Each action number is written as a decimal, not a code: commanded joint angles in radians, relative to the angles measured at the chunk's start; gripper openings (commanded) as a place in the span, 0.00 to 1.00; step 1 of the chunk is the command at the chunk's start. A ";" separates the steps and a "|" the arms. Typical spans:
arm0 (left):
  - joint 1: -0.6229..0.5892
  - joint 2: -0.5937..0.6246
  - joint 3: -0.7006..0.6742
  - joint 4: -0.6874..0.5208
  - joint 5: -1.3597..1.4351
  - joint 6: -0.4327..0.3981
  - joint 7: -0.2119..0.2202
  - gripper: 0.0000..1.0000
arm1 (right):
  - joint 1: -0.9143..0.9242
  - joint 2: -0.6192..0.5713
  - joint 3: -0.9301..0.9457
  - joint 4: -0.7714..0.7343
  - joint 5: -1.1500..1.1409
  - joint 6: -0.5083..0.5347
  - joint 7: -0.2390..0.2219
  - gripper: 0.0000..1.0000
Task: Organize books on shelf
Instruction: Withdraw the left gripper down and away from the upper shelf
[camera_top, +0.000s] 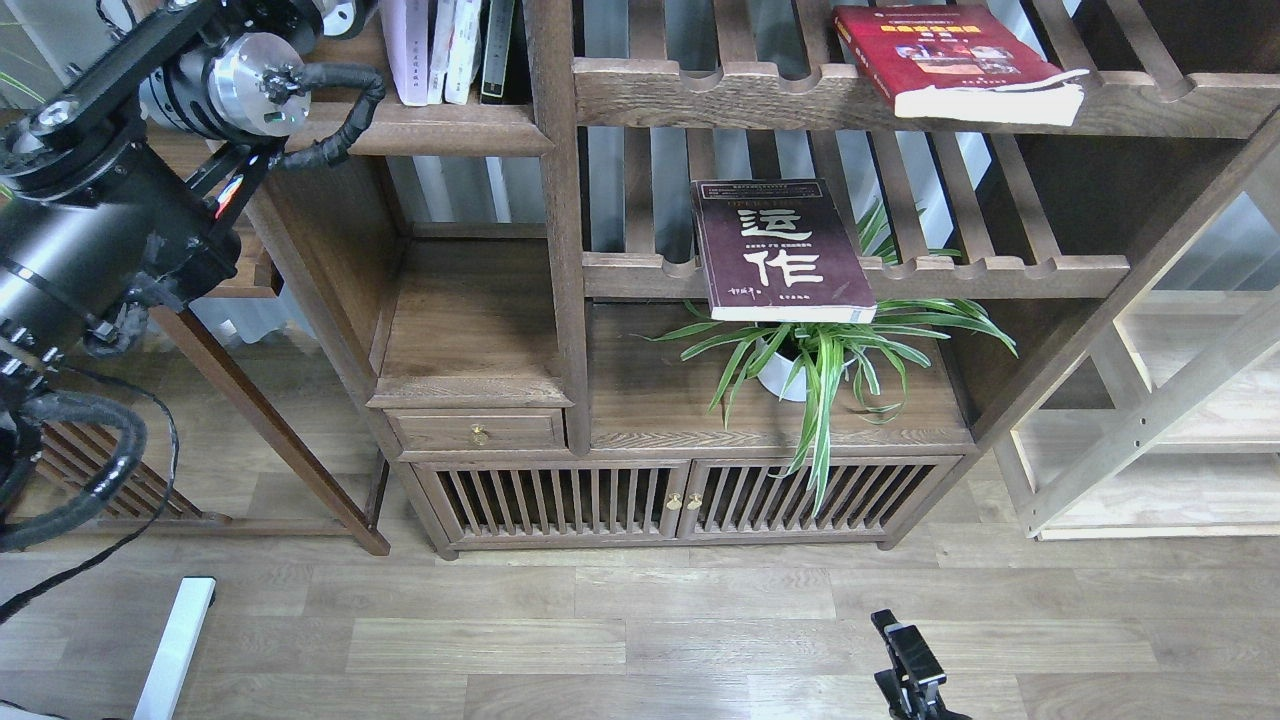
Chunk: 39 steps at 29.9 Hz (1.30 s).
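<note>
The pale lavender-white book (405, 50) stands upright on the dark brown shelf (440, 132) at the top left, next to a few other upright books (465, 45). The dark maroon book (780, 250) with white characters lies flat on the middle slatted rack and overhangs its front rail. The thick red book (950, 60) lies flat on the upper slatted rack. My left arm (120, 200) rises from the left to the shelf's left end. Its gripper is above the top edge, out of view. My right gripper (905, 655) is low over the floor, small and dark.
A potted spider plant (820, 350) stands under the maroon book. A small drawer (480, 430) and slatted cabinet doors (680, 500) are below. A pale wooden frame (1150, 430) stands at the right and a brown side table (250, 400) at the left.
</note>
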 joint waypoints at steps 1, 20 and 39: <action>-0.013 -0.004 -0.018 -0.003 -0.003 -0.001 -0.005 0.98 | 0.000 0.002 -0.002 0.000 -0.002 0.000 -0.005 1.00; 0.022 0.004 -0.088 -0.047 -0.006 -0.002 -0.085 0.98 | 0.000 -0.001 -0.002 0.000 -0.002 0.000 -0.006 1.00; 0.228 0.083 -0.171 -0.280 -0.010 -0.013 -0.223 0.99 | -0.003 0.000 0.001 -0.001 0.008 0.000 0.000 1.00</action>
